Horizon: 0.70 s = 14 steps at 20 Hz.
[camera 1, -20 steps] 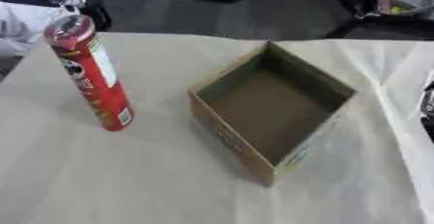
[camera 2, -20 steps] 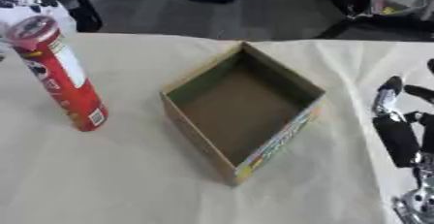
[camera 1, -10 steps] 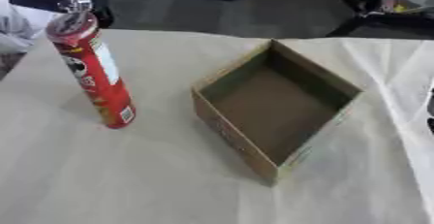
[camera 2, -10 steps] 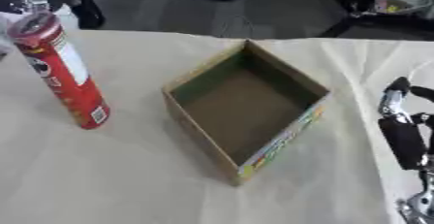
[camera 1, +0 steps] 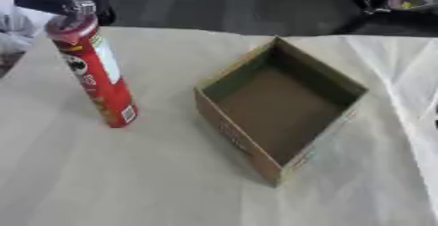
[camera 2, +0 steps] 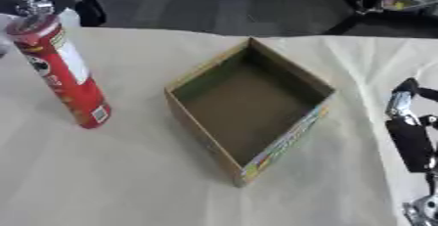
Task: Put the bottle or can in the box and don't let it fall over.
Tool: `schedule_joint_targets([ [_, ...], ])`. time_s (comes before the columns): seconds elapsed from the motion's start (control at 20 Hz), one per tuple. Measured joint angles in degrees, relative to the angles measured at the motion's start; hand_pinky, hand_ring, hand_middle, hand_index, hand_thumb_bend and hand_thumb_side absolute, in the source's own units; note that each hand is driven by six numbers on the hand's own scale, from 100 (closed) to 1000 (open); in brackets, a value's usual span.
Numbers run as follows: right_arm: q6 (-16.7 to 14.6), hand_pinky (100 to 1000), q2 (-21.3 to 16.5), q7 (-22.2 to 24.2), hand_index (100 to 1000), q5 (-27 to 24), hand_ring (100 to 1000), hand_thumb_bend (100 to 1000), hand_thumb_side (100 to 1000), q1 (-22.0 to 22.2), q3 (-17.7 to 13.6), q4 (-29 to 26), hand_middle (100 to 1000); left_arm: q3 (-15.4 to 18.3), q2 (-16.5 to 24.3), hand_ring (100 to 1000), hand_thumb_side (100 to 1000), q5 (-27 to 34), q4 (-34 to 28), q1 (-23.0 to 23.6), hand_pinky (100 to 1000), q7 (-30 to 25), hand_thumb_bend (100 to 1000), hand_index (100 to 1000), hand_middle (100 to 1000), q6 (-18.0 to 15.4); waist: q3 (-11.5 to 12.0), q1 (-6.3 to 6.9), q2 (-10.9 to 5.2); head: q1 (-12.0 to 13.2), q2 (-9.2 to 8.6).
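while a tall red can [camera 1: 92,71] stands on the left side of the tabletop [camera 1: 128,181], an open cardboard box [camera 1: 278,103] sits well apart from it toward the middle. the can is a slim tube with a white label panel down one side, a printed face near its upper part and a small barcode patch near its base. it leans slightly, top toward the far left, with its base on the cream cloth that covers the tabletop. at the can's top the left hand [camera 2: 34,9] shows as metallic fingers right at the rim; the pictures do not show whether those fingers are curled round the can or merely touching it, so its state cannot be told. the box lies turned so that one corner points toward the near edge and the opposite corner toward the far edge. its inside is plain brown and holds nothing, and a strip of coloured print runs along its near right outer wall. the right hand [camera 2: 409,132] shows only in the right eye view, at the right edge beside the box and apart from it, black with silver parts, fingers bent and curving toward the right edge, spread and holding nothing. dark floor and some stands lie beyond the far edge of the tabletop.
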Motion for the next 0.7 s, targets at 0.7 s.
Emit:
schedule_joint_targets([
  [0.7,-0.1,360,0.4,-0.2,951,-0.1,754,100,614,0.0,0.0,0.0,963,1.4,-0.1,889,1000,1.0,0.0,-0.1,770,-0.4,100,869,875,0.4,-0.1,-0.01,0.48,0.1,0.03],
])
